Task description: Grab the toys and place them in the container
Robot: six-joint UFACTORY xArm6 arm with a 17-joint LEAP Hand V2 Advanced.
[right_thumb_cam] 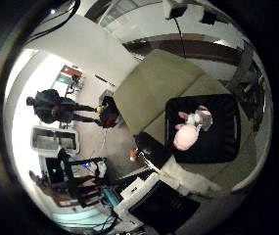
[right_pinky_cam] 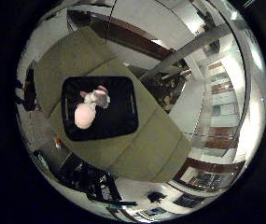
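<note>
Can't tell how the hand sits, open or curled, since none of it shows in either palm view. Well below the palm: a black container [right_pinky_cam: 100, 108] resting on an olive-green table [right_pinky_cam: 137, 149]. Inside it, two soft toys touching each other: a pink plush toy [right_pinky_cam: 84, 116], round and hard to make out, maybe a pig, and a grey-and-white plush toy [right_pinky_cam: 97, 96] with pink ears. Beyond the table, pale floor, a white bin [right_thumb_cam: 55, 140] and dark stands.
</note>
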